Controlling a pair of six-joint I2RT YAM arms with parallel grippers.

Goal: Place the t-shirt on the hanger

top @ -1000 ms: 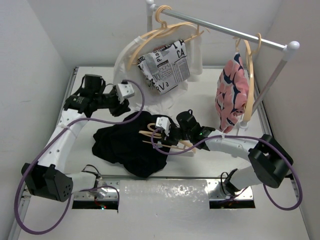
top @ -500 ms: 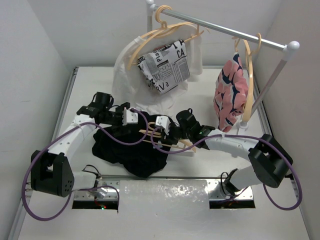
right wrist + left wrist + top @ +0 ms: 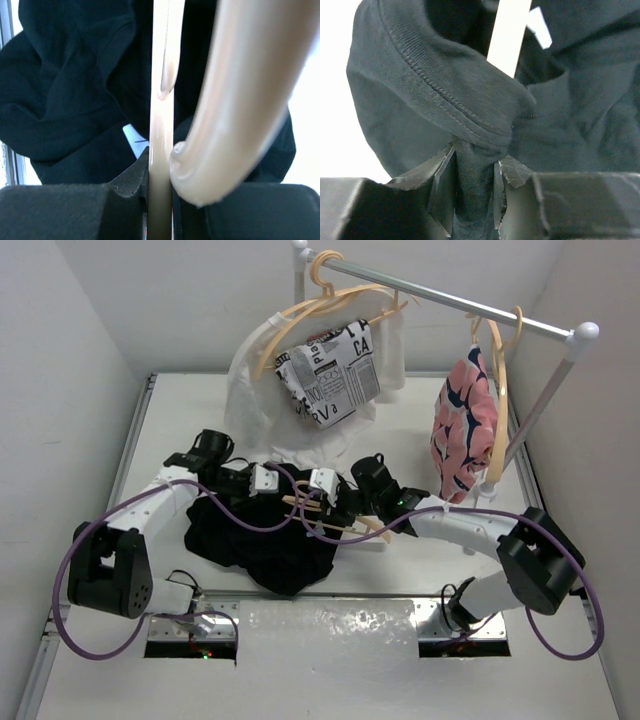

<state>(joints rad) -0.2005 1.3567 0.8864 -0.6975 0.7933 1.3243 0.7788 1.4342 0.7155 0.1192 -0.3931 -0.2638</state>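
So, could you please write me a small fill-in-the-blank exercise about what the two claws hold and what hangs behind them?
1. The left claw pinches the ____ t-shirt.
2. The right claw is shut on a pale ____.
3. The pink-and-navy garment hangs on the robot's ____ side.
Missing words: black; hanger; right.

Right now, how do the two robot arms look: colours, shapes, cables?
The left arm and right arm have white tubular links, bulky black joints and a looping purple cable each. Both wrists carry a white box. The finger pads are dark grey.
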